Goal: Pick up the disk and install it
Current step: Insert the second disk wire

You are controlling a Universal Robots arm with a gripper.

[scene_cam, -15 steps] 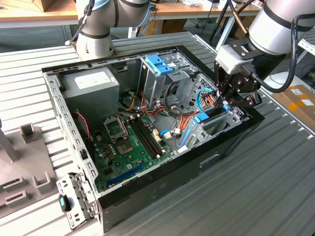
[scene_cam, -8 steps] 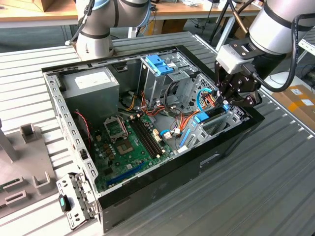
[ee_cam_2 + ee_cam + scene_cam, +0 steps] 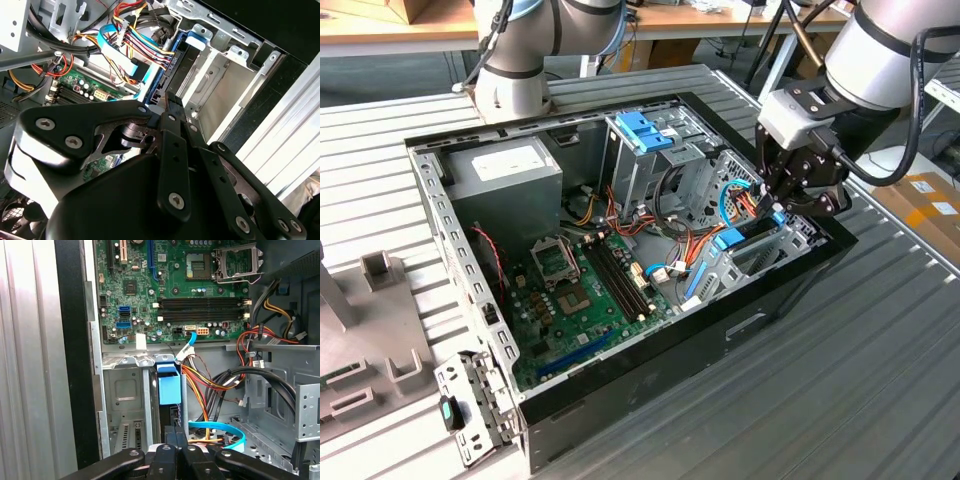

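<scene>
Blue-bracketed disk (image 3: pixel 169 390) is sitting on edge in the bay at the case (image 3: pixel 790 285) wall, right of centre in the exterior view. The fingers (image 3: pixel 176 436) are looking clenched together at its end. It's probably rigid, fairly heavy and shock-sensitive, so the edges are the place to hold. First wrist view is showing the motherboard (image 3: pixel 165 287); the exterior view is showing the power supply (image 3: pixel 505 175).

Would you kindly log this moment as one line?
gripper: shut and empty, at end of blue-bracketed black disk | disk: upright in metal drive bay | black computer case: open
</scene>
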